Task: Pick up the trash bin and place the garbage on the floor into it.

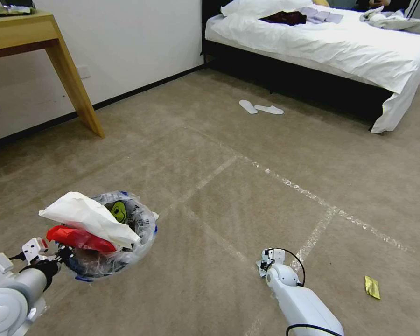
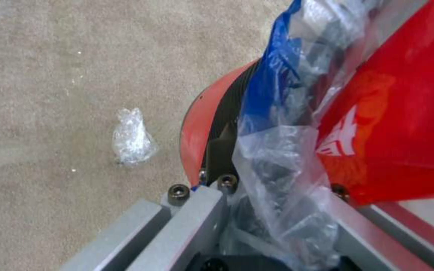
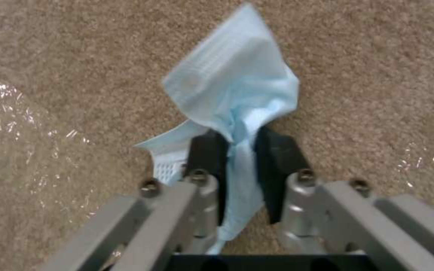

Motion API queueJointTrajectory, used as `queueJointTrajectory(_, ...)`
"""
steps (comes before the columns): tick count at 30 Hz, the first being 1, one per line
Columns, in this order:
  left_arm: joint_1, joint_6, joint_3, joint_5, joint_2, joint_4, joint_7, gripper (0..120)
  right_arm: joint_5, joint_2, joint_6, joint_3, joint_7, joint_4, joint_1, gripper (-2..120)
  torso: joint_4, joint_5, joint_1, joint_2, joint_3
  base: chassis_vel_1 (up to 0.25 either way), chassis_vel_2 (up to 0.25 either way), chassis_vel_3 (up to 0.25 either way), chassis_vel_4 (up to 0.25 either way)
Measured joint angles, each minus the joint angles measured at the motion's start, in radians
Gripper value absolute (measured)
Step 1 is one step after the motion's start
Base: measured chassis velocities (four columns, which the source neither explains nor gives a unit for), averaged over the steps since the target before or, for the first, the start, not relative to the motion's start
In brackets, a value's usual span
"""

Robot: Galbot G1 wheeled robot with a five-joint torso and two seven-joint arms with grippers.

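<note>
The right gripper (image 3: pixel 239 145) pinches a light-blue face mask (image 3: pixel 237 86) between its black pads (image 3: pixel 204 154), low over the floor (image 3: pixel 358 75). The mask is thin pleated fabric, crumpled into a soft peak above the fingers, with a flap trailing to one side (a strip of it hangs down between the jaws too). Under it lies short-pile beige carpet crossed by shiny clear tape lines (image 1: pixel 312 198).

The left gripper (image 2: pixel 227 177) is clamped on the rim of the trash bin (image 2: pixel 202 124), held up off the floor at the robot's left front. The bin is small, round and red, lined with a crinkly clear bag (image 1: pixel 142 219) printed with a yellow face. A crumpled white paper (image 1: pixel 86 217) and a glossy red wrapper (image 1: pixel 79 238) stick out of it.

A small yellow packet (image 1: pixel 372 286) lies flat on the carpet to the right, and a clear plastic wad (image 2: pixel 132 137) lies below the bin.
</note>
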Motion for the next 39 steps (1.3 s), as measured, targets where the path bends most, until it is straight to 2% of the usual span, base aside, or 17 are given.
queueJointTrajectory(4, 0.002, -0.001, 0.001, 0.005, -0.002, -0.001, 0.001, 0, -0.001, -0.005, 0.011, 0.001, -0.007, 0.003, -0.008, 0, 0.0000, 0.0000, 0.000, 0.000, 0.000, 0.000, 0.000, 0.000, 0.000)
queueJointTrajectory(11, 0.003, -0.001, 0.003, 0.005, -0.002, -0.005, 0.001, 0, 0.029, -0.027, 0.057, -0.001, -0.025, 0.076, -0.038, 0, -0.0001, 0.0001, 0.000, 0.000, 0.000, 0.000, 0.000, 0.000, 0.000)
queueJointTrajectory(13, 0.002, -0.001, 0.007, 0.002, -0.001, -0.010, -0.001, 0, 0.098, -0.070, 0.153, -0.024, -0.067, 0.215, -0.067, 0, -0.0003, 0.0000, 0.000, 0.000, 0.000, 0.000, 0.000, 0.000, 0.000)
queueJointTrajectory(14, 0.002, -0.001, 0.007, 0.002, -0.001, -0.010, -0.001, 0, 0.098, -0.070, 0.153, -0.024, -0.067, 0.215, -0.067, 0, -0.0003, 0.0000, 0.000, 0.000, 0.000, 0.000, 0.000, 0.000, 0.000)
queueJointTrajectory(16, 0.001, 0.001, 0.010, -0.002, 0.000, -0.015, -0.004, 0, 0.135, -0.101, 0.247, -0.037, -0.121, 0.329, -0.075, 0, 0.0000, 0.0002, 0.000, 0.000, 0.000, 0.000, 0.000, 0.000, 0.000)
queueJointTrajectory(17, 0.001, 0.001, 0.010, -0.002, 0.000, -0.015, -0.004, 0, 0.135, -0.101, 0.247, -0.037, -0.121, 0.329, -0.075, 0, 0.0000, 0.0002, 0.000, 0.000, 0.000, 0.000, 0.000, 0.000, 0.000)
queueJointTrajectory(20, 0.001, 0.006, 0.018, -0.006, 0.002, -0.020, -0.008, 0, 0.244, -0.173, 0.322, -0.059, -0.180, 0.564, -0.073, 0, 0.0002, -0.0001, 0.000, 0.000, 0.000, 0.000, 0.000, 0.000, 0.000)
queueJointTrajectory(21, 0.001, 0.006, 0.018, -0.006, 0.002, -0.020, -0.008, 0, 0.244, -0.173, 0.322, -0.059, -0.180, 0.564, -0.073, 0, 0.0002, -0.0001, 0.000, 0.000, 0.000, 0.000, 0.000, 0.000, 0.000)
queueJointTrajectory(24, 0.001, 0.011, 0.027, -0.023, 0.006, -0.025, -0.017, 0, 0.342, -0.276, 0.353, -0.104, -0.206, 0.828, -0.037, 0, 0.0000, -0.0002, 0.000, 0.000, 0.000, 0.000, 0.000, 0.000, 0.000)
queueJointTrajectory(27, 0.001, 0.013, 0.030, -0.030, 0.009, -0.026, -0.020, 0, 0.372, -0.308, 0.359, -0.123, -0.213, 0.904, -0.021, 0, 0.0000, -0.0002, 0.000, 0.000, 0.000, 0.000, 0.000, 0.000, 0.000)
queueJointTrajectory(30, 0.001, 0.016, 0.039, -0.036, 0.017, -0.027, -0.024, 0, 0.442, -0.387, 0.364, -0.199, -0.233, 1.092, 0.045, 0, -0.0001, -0.0001, 0.000, 0.000, 0.000, 0.000, 0.000, 0.000, 0.000)
queueJointTrajectory(31, 0.001, 0.016, 0.039, -0.036, 0.017, -0.027, -0.024, 0, 0.442, -0.387, 0.364, -0.199, -0.233, 1.092, 0.045, 0, -0.0001, -0.0001, 0.000, 0.000, 0.000, 0.000, 0.000, 0.000, 0.000)
queueJointTrajectory(33, 0.000, 0.017, 0.046, -0.036, 0.019, -0.027, -0.025, 0, 0.489, -0.417, 0.350, -0.273, -0.231, 1.207, 0.123, 0, -0.0002, -0.0001, 0.000, 0.000, 0.000, 0.000, 0.000, 0.000, 0.000)
queueJointTrajectory(34, 0.000, 0.017, 0.046, -0.036, 0.019, -0.027, -0.025, 0, 0.489, -0.417, 0.350, -0.273, -0.231, 1.207, 0.123, 0, -0.0002, -0.0001, 0.000, 0.000, 0.000, 0.000, 0.000, 0.000, 0.000)
queueJointTrajectory(37, -0.002, 0.021, 0.056, -0.045, 0.019, -0.027, -0.031, 0, 0.541, -0.418, 0.326, -0.394, -0.200, 1.286, 0.251, 0, 0.0003, -0.0002, 0.000, 0.000, 0.000, 0.000, 0.000, 0.000, 0.000)
queueJointTrajectory(39, -0.004, 0.023, 0.060, -0.050, 0.019, -0.030, -0.034, 0, 0.562, -0.413, 0.318, -0.432, -0.188, 1.296, 0.288, 0, 0.0001, -0.0002, 0.000, 0.000, 0.000, 0.000, 0.000, 0.000, 0.000)
